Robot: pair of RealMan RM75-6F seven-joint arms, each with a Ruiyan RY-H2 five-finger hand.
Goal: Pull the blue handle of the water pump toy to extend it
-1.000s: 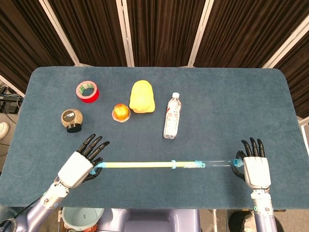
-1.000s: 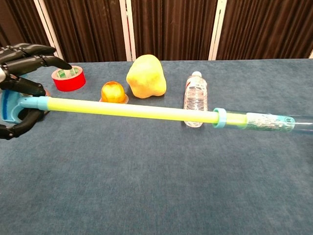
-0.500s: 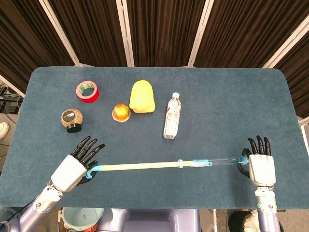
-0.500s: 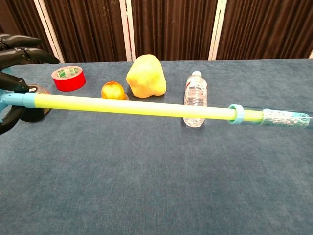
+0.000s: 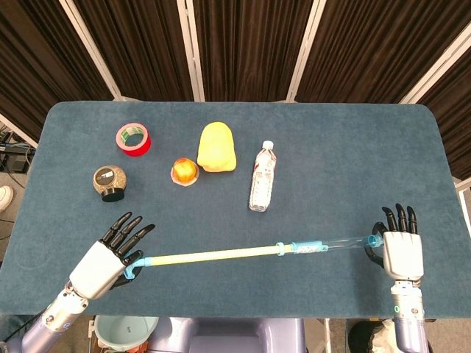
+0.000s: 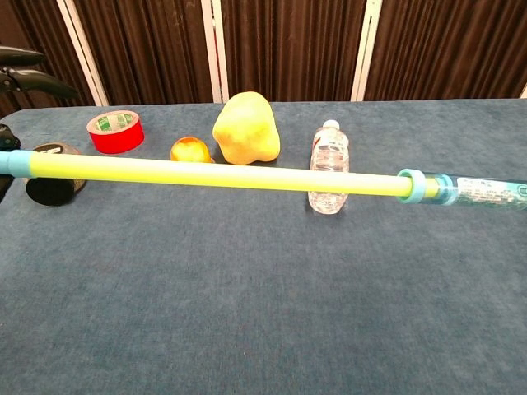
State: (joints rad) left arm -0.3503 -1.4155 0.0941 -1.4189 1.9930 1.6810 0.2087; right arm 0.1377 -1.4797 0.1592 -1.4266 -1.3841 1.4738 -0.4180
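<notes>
Now stretched long across the near side of the worktop (image 5: 346, 169): water pump toy (image 5: 243, 252), raised above the blue cloth, yellow rod drawn well out of the clear tube (image 5: 331, 243). Blue handle (image 5: 135, 266) gripped at the rod's end by left hand (image 5: 103, 261), other fingers fanned out above. Far end of the clear tube gripped by right hand (image 5: 402, 251), fingers pointing away from the robot. Blue collar (image 6: 416, 185) marks where rod meets tube, tilted slightly down toward the right hand.

Behind the rod, well apart: clear water bottle (image 5: 262, 176) lying on its side, yellow lumpy toy (image 5: 216, 147), small orange fruit (image 5: 185, 171) just beside it. Further left, red tape roll (image 5: 133, 139) lying flat and a dark round jar (image 5: 110, 182) nearest the left hand. Dark curtains (image 5: 243, 44) beyond the worktop's far edge.
</notes>
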